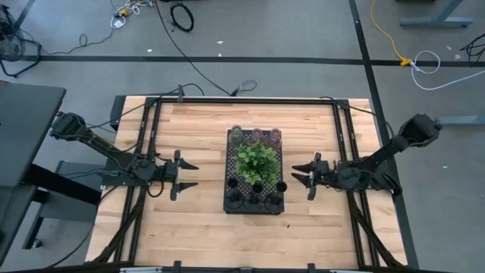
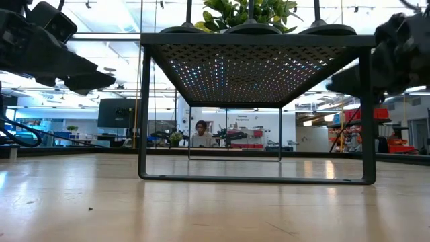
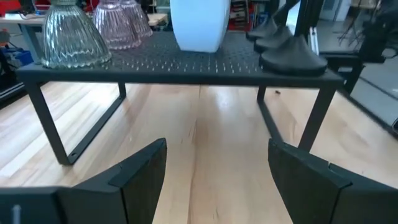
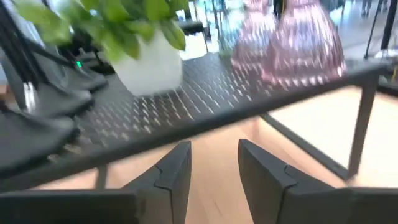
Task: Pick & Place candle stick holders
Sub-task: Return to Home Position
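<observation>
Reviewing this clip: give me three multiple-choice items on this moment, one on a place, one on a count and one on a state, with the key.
1. Where does the plant stand?
A. On the shelf, between the glass candle holders and the black candle holders.
B. Under the shelf.
C. Lying tipped beside the shelf.

2. How many glass candle holders stand in the row?
A. One.
B. Three.
C. Six.

3. The left end effector is:
A. shut on a black candle holder.
B. shut on the plant.
C. open and empty.

Key:
1 A: the high view shows it mid-shelf, between both groups.
2 B: one greenish and two pink show from above.
3 C: the left wrist view shows its fingers apart with nothing between them.
</observation>
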Robot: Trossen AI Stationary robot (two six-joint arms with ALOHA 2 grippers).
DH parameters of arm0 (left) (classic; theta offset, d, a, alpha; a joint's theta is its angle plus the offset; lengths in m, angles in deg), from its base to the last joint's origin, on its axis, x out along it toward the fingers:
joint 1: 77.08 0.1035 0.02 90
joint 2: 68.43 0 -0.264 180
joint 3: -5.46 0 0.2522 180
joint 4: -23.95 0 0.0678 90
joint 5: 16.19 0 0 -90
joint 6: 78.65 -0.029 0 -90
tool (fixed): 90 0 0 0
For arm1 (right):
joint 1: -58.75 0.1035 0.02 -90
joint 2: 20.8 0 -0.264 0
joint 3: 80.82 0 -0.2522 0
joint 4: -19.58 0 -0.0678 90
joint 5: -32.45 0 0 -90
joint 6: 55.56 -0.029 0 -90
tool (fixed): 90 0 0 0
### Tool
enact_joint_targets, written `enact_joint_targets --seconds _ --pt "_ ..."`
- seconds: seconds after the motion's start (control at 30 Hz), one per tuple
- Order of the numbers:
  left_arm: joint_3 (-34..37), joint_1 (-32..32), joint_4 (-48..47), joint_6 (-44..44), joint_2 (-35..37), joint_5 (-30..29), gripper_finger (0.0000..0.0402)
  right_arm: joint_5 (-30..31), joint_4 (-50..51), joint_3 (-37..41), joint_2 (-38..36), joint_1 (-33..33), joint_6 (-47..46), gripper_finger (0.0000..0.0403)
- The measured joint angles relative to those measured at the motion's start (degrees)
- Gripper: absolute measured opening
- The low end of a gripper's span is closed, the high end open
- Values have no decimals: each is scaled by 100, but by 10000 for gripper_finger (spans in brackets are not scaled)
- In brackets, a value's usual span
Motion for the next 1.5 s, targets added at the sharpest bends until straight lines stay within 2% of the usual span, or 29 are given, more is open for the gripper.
enact_joint_targets --seconds 0.13,0.2,0.3,0.43,0.83,0.93,1.13,1.5 --pt "0 1 -36 1 7 0 282 -667 732 6 -251 -630 -367 132" --pt "0 2 -37 1 9 2 282 -919 515 5 -366 -818 -274 132" --pt "0 2 -34 1 9 0 282 -945 -127 -12 -446 -954 10 132" --pt "0 0 -34 1 9 0 282 -982 -512 -9 -444 -961 256 132" --pt "2 1 -48 1 64 3 282 -976 -502 -6 -542 -961 266 132" --pt "2 2 -133 1 408 2 282 -977 -283 -6 -830 -961 267 132" --pt "2 152 -117 1 1552 3 282 -975 -227 -6 -1483 -961 267 132" --pt "2 740 -115 2 3553 -2 282 -968 64 -4 -3393 -961 269 132"
